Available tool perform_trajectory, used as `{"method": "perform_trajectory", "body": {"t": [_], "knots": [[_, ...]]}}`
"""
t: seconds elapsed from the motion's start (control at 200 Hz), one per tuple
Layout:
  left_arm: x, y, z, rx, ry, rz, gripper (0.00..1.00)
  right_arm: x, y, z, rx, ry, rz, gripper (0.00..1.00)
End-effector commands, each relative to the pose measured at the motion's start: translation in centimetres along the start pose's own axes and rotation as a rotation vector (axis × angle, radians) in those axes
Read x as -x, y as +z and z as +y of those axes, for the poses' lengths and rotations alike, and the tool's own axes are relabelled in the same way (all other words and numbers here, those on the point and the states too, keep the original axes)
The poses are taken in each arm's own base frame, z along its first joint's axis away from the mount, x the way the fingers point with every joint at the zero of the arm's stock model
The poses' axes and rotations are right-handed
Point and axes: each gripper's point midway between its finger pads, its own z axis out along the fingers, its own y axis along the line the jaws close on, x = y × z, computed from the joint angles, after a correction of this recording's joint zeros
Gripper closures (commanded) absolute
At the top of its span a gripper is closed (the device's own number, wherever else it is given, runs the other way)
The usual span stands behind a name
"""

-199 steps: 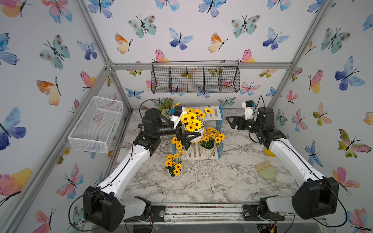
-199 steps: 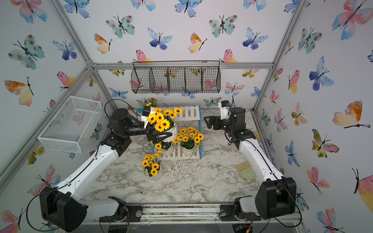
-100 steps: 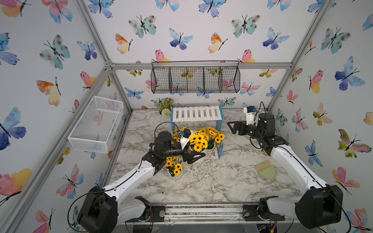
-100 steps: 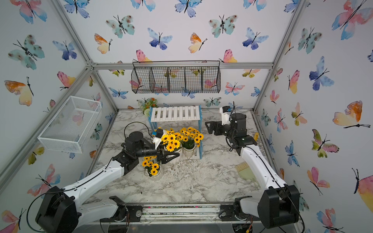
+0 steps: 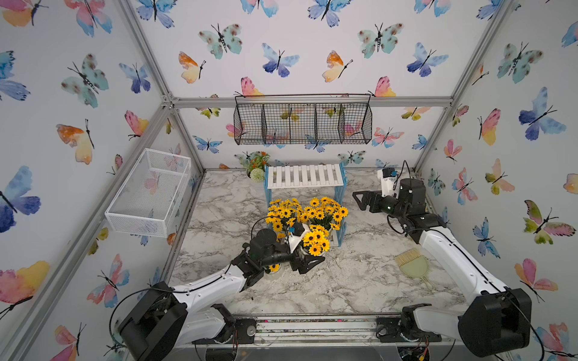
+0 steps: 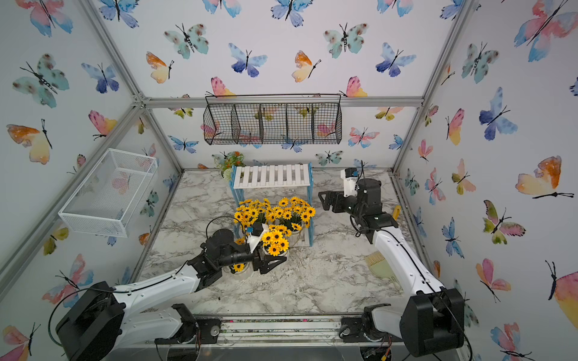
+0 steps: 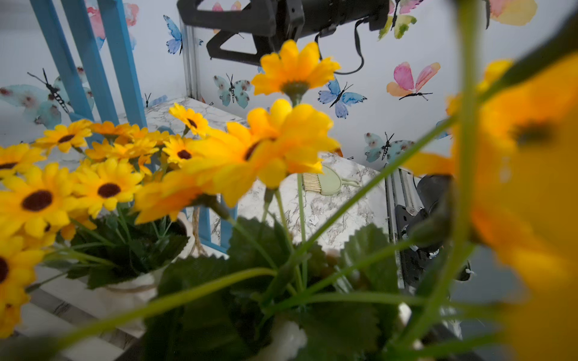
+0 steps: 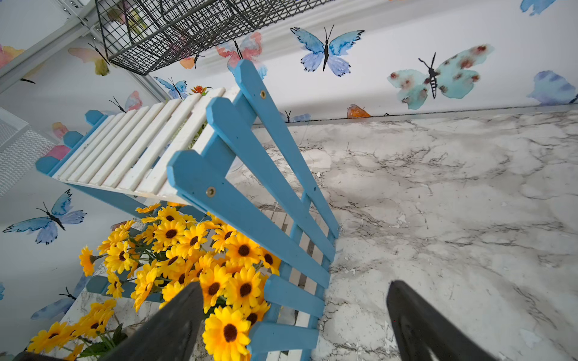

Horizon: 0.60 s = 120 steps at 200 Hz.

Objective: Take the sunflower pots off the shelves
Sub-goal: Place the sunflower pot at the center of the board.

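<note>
Down from the top tier has come the left claw [image 5: 311,260], bringing the carried sunflower pot [image 5: 315,243] low and just in front of the shelves [image 5: 305,176], while the right claw [image 5: 358,200] has hardly shifted. The left claw's jaws stand wide around that pot's white body and look clamped on it, with blooms crowding the left wrist view. Whether its base already rests on the counter [image 5: 359,281] cannot be told. Just to the left of it, a little further out from the shelves and partly under the left arm, a grounded sunflower pot [image 5: 274,268] stands on the counter. The top tier is bare. On the lower tier the left lower-tier pot [image 5: 283,211] and the right lower-tier pot [image 5: 325,212] wait side by side. I judge the job about half done: one pot is off, a second needs only setting down and letting go, and two are untouched. The right claw hangs empty, jaws apart, near the shelves' right frame, handy for the nearer pot. Behind the shelves' back left corner stands an orange-flowered pot [image 5: 258,165], no part of this. A green hand brush [image 5: 411,264] lies well to the right of the shelves.
</note>
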Motion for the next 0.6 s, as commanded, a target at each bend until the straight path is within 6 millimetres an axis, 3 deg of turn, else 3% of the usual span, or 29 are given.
{"method": "perform_trajectory", "body": {"t": [0.0, 0.596], "knots": [[4.1, -0.1, 0.3, 0.053, 0.05, -0.193, 1.0, 0.1, -0.7, -0.2, -0.015, 0.004, -0.019, 0.06], [0.5, 4.2, -2.1, -0.012, 0.006, -0.159, 1.0, -0.1, -1.0, -0.1, -0.018, 0.001, -0.022, 0.06]]}}
